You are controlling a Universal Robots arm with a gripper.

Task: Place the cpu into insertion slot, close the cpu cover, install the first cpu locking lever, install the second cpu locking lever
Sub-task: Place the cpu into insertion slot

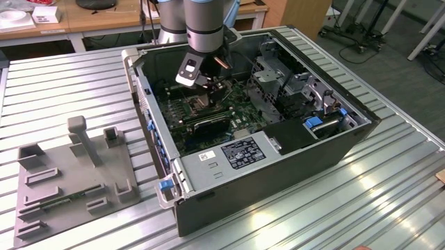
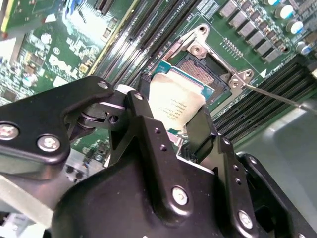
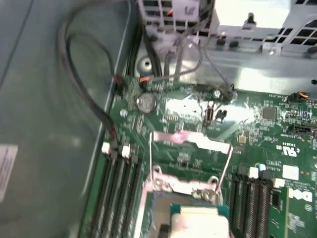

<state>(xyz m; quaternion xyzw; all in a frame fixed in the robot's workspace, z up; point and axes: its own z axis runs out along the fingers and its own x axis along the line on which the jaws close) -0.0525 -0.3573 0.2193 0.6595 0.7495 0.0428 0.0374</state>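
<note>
Ribbed metal table (image 1: 70, 88) bears an open computer case (image 1: 278, 179), and inside it, over the green board (image 2: 214, 22), the claw (image 2: 174, 111) is clamped on the pale chip (image 2: 168, 94), tilted close over the open dark socket (image 2: 204, 74) under its tips, with the silvery cover (image 3: 190, 141) raised just beyond.

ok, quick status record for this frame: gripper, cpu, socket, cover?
gripper: shut on the cpu, fingers on two opposite edges
cpu: pale face up, held over the near side of the insertion slot; seated or not, cannot tell
insertion slot: far part of the dark contact field exposed
cpu cover: swung back, off the slot
</note>
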